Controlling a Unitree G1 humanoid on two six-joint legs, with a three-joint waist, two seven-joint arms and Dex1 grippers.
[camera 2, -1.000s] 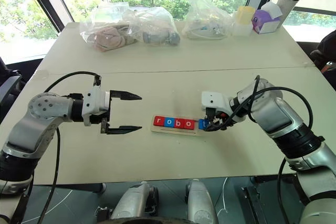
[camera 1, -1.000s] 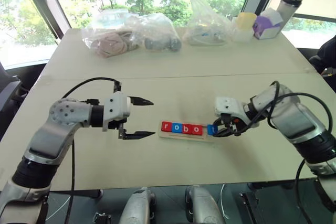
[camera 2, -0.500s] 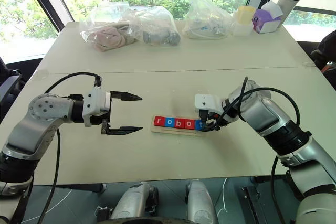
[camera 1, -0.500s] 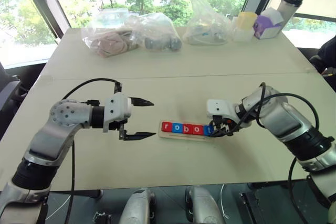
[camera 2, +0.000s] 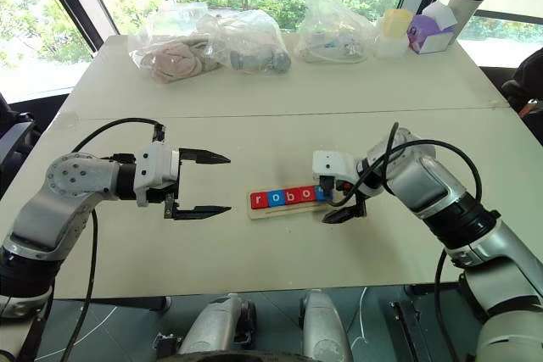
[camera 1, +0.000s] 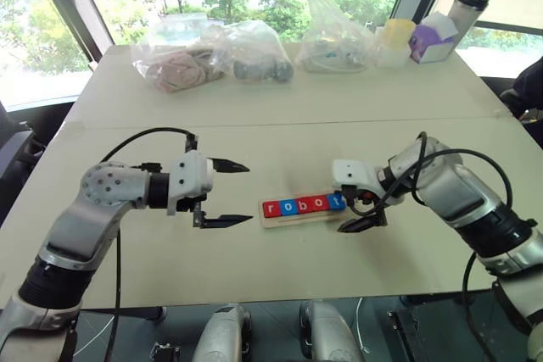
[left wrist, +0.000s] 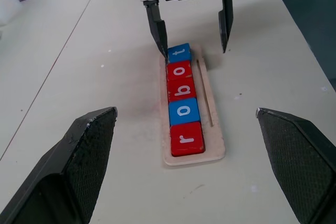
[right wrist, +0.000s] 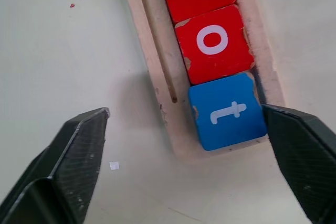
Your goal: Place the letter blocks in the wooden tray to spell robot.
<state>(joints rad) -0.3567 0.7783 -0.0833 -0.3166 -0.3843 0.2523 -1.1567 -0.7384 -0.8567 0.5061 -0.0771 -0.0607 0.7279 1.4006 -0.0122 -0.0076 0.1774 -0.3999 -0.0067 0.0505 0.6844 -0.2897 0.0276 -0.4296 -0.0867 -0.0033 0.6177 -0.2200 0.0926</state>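
Left eye view: pale table [camera 1: 280, 116] (bags [camera 1: 212, 57] behind) before windows [camera 1: 51, 40].

Bright window backlight (soft shadows)

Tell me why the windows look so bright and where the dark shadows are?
In the left eye view, daylight pours through the windows behind the table, so they look washed out. In the right wrist view, a soft shadow falls on the table beside the wooden tray. In the left wrist view, the blue t block looks sharp and evenly lit.
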